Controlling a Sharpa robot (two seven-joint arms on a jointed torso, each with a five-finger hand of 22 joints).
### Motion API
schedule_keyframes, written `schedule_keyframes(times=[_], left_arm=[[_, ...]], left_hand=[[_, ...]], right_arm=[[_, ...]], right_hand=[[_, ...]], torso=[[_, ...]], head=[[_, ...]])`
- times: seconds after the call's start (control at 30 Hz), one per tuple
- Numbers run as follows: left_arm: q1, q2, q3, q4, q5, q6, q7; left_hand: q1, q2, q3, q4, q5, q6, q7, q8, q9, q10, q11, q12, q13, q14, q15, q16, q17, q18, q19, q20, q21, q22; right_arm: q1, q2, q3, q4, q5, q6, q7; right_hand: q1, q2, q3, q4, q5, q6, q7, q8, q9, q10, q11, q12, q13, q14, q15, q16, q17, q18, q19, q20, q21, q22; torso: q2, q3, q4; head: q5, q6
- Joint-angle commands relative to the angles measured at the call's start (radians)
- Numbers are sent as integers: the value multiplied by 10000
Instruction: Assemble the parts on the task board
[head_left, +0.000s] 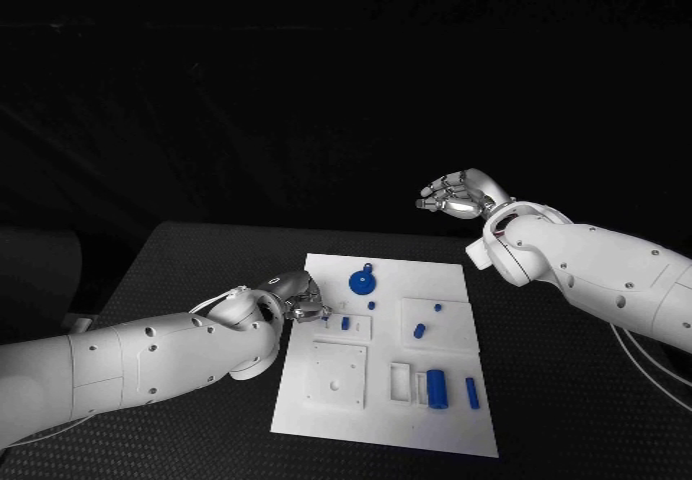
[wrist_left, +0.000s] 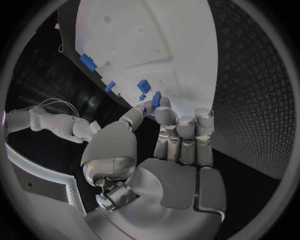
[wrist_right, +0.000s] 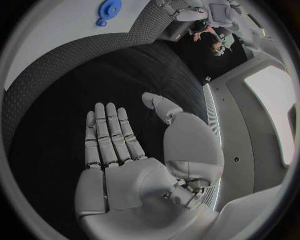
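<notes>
The white task board (head_left: 335, 400) lies in the middle of the table. On it are a round blue part with a tab (head_left: 364, 280), several small blue pieces (head_left: 418, 328) and two blue cylinders (head_left: 437, 388) near the front. My left hand (head_left: 299, 297) is at the board's left edge. Its thumb and a fingertip (wrist_left: 164, 111) pinch a small blue part (wrist_left: 156, 99) that stands at a square recess (head_left: 346, 322). My right hand (head_left: 462, 193) hangs above the table beyond the board's far right corner, its fingers (wrist_right: 109, 132) slightly bent, holding nothing. The round blue part (wrist_right: 109, 9) lies to the left of this hand.
A raised white square plate (head_left: 336, 375) and a white frame block (head_left: 398, 382) sit on the board's near half. Black textured table (head_left: 562, 400) surrounds the board on all sides. My right forearm (head_left: 591, 265) reaches in over the table's right side.
</notes>
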Motion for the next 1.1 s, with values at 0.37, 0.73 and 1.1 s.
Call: schedule_keyframes(times=[0.37, 0.73, 1.1], left_arm=[[-318, 231, 3, -337, 245, -500, 543], [-338, 257, 3, -424, 127, -223, 488], [-338, 278, 3, -448, -71, 272, 352]], left_hand=[[183, 103, 99, 108, -7, 1224, -1081, 157, -2, 354, -765, 41, -16, 726, -808, -65, -20, 196, 84, -1219, 37, 72], [205, 94, 110, 112, -19, 1216, -1081, 159, -7, 352, -767, 38, -24, 728, -821, -74, -25, 201, 89, -1224, 35, 70], [242, 63, 119, 94, -36, 1205, -1081, 163, -13, 353, -767, 38, -32, 729, -834, -82, -28, 205, 88, -1228, 33, 70]], right_arm=[[-13, -4, 2, 0, -5, 117, 103], [-18, -13, 2, 4, -5, 128, 102], [-28, 0, 2, -7, 3, 140, 103]], right_hand=[[-75, 32, 0, 76, 72, -45, 101, 65, -16, -17, -2, -61, 2, -72, -29, 37, -19, -81, 9, -1, -72, 20], [-78, 37, -2, 79, 76, -45, 101, 67, -17, -17, -2, -61, 2, -73, -29, 39, -21, -81, 12, 0, -79, 27], [-82, 39, -5, 80, 80, -44, 101, 69, -19, -15, -2, -60, 2, -74, -29, 41, -24, -81, 15, 0, -87, 36]], torso=[[7, -7, -23], [-2, 8, -12], [1, -1, -12]], head=[[5, -28], [-5, -40], [3, -59]])
